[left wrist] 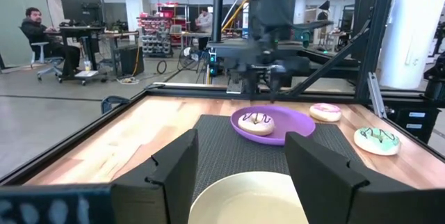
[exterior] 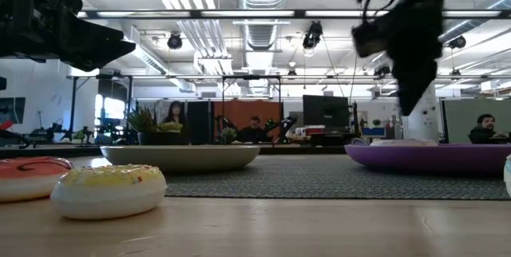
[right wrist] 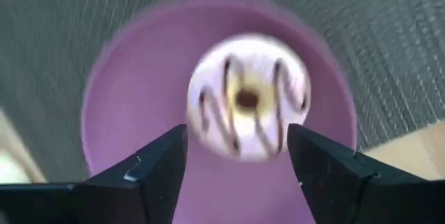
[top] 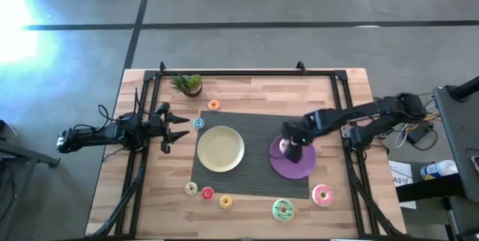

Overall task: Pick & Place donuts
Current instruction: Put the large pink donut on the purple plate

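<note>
A white donut with dark drizzle (right wrist: 247, 106) lies flat on the purple plate (top: 299, 168), and shows in the left wrist view too (left wrist: 256, 122). My right gripper (top: 290, 146) hangs just above it, pointing down, open, one finger on either side of the donut (right wrist: 236, 130). The pink donut (top: 322, 194) and green donut (top: 283, 209) lie on the wood near the table's near edge. The cream (top: 191, 188), red (top: 207, 193) and yellow (top: 225, 201) minis lie near-left; the orange (top: 213, 105) and blue (top: 198, 123) minis lie far-left. My left gripper (top: 174, 127) waits open at the table's left.
An empty yellow plate (top: 221, 149) sits on the dark mat (top: 254, 121) left of the purple plate. A small potted plant (top: 187, 84) stands at the far-left corner. Black frame rails (top: 348, 121) border the table. People sit in the room beyond.
</note>
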You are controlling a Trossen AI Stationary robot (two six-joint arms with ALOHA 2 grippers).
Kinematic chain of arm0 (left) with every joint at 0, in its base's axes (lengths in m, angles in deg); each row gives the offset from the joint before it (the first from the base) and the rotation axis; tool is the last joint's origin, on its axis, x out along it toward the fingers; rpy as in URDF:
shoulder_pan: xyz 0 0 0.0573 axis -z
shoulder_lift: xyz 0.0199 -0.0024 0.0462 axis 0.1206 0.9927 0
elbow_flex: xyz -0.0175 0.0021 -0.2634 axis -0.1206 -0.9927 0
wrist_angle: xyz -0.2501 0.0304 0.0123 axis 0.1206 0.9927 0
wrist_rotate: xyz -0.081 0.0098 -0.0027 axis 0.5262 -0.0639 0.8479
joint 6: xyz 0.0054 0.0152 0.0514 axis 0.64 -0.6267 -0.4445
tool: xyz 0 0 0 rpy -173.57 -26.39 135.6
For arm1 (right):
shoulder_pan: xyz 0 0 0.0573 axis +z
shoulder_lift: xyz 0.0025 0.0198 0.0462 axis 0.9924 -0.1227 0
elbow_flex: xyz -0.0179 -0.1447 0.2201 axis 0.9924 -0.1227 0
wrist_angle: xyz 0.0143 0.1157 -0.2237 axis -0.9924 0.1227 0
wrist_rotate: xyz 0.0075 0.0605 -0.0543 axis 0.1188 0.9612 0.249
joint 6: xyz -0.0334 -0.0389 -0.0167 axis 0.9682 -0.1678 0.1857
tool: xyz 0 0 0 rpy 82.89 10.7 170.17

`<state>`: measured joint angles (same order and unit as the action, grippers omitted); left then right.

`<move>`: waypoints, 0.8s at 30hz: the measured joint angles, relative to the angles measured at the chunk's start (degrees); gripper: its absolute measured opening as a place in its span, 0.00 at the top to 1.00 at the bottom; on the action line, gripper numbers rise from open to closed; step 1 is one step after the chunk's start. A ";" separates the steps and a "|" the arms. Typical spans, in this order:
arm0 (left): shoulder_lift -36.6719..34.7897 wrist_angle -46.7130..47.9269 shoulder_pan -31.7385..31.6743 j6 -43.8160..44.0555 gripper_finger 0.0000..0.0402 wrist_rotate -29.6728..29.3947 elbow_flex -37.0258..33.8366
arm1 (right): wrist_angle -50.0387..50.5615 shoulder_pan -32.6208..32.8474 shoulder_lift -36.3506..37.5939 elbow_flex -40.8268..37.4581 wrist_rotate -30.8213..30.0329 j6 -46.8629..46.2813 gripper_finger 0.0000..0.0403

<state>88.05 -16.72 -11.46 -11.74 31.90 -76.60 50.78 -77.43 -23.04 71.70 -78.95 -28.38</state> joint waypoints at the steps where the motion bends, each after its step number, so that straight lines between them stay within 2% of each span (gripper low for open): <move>1: 0.00 0.00 0.00 0.01 0.53 0.00 -0.02 | 1.72 1.62 0.52 -0.53 0.13 1.50 0.40; 4: 0.00 0.00 0.00 0.00 0.53 0.00 -0.01 | 5.50 7.03 1.24 -2.52 4.61 3.23 0.41; 8: 0.00 0.00 0.00 0.01 0.53 0.00 0.00 | 7.09 14.23 1.29 -5.04 11.91 -2.11 0.42; 12: 0.00 0.00 0.00 0.02 0.53 0.00 -0.02 | 6.72 20.99 1.14 -5.46 12.07 -9.37 0.44; 18: 0.00 0.00 0.00 0.01 0.53 0.00 -0.02 | 6.12 29.34 1.03 -6.51 12.07 -13.70 0.46; 24: 0.00 0.00 0.00 0.02 0.53 0.00 0.00 | 0.73 32.00 0.94 -8.53 12.05 -16.54 0.46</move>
<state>88.05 -16.72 -11.46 -11.72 31.90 -76.60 51.51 -45.43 -22.11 63.16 -66.90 -44.91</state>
